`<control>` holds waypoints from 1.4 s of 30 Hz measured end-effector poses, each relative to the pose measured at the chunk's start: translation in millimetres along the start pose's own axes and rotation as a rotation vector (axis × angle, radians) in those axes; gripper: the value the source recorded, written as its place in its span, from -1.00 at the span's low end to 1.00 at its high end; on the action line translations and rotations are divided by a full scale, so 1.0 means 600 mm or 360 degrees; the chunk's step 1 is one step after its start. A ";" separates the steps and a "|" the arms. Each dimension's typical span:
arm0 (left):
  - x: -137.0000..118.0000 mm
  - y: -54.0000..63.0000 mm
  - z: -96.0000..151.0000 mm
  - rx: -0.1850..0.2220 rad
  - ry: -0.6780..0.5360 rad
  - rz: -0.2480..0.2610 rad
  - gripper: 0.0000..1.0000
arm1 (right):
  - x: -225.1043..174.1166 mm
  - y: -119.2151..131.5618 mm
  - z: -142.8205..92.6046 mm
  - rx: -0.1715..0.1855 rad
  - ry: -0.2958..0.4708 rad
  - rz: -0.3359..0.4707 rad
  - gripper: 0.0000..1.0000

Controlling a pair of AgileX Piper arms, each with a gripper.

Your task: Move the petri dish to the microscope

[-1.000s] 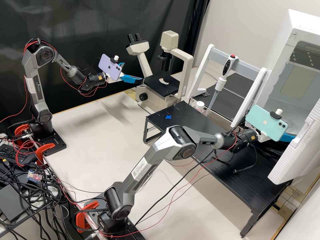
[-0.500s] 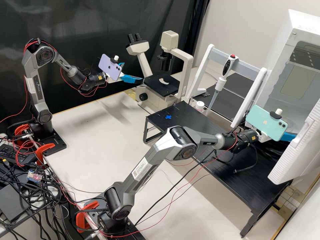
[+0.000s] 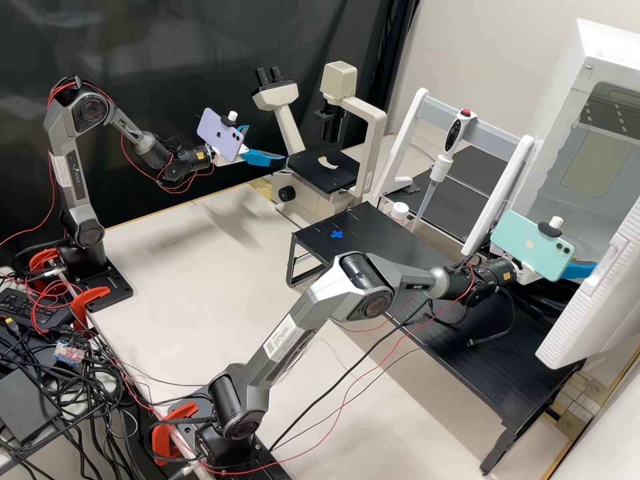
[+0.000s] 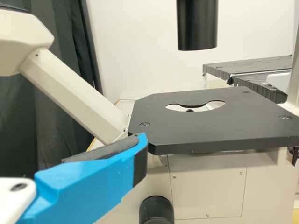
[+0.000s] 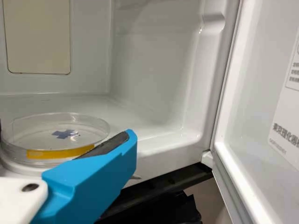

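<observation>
In the high view, my left gripper (image 3: 265, 157) is open and empty beside the microscope (image 3: 325, 172). Its blue finger is near the black stage (image 4: 210, 133) in the left wrist view, where my left gripper (image 4: 65, 170) is partly visible. At the white cabinet's opening is my right gripper (image 3: 581, 269), partly behind its phone. Inside, the clear petri dish (image 5: 35, 135), with yellow tape and a blue cross mark, lies level above a white round base. My right gripper (image 5: 51, 161) is shut on the dish, one finger against its side; the far finger is mostly hidden.
The cabinet's open door (image 3: 593, 300) stands close to the right gripper. A black raised platform (image 3: 393, 247) carries a blue cross. Behind it are a pipette (image 3: 443, 167) on a white frame and a small white-capped bottle (image 3: 399, 212).
The right gripper's visible blue finger has shifted slightly up and inward in the high view, while its phone has barely moved. The left arm has kept still.
</observation>
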State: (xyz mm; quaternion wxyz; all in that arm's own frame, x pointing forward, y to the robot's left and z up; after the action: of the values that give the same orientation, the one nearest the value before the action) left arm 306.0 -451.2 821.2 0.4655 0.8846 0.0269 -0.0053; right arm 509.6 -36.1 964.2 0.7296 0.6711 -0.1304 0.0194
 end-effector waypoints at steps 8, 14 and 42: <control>0.000 0.000 0.000 0.0000 0.0000 0.0000 1.00 | 0.000 0.000 0.000 0.0000 -0.0001 0.0001 -1.00; 0.000 0.000 0.000 0.0000 0.0000 0.0000 1.00 | 0.000 0.000 0.000 0.0012 0.0000 0.0000 -1.00; 0.000 0.000 0.000 0.0000 0.0000 0.0000 1.00 | -0.079 0.040 0.044 0.0116 0.0062 0.0027 -1.00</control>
State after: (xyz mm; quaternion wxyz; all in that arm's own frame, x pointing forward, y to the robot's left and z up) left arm 306.0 -451.2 821.2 0.4655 0.8846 0.0269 -0.0053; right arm 454.9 -52.6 978.8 0.7069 0.6955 -0.1211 0.0432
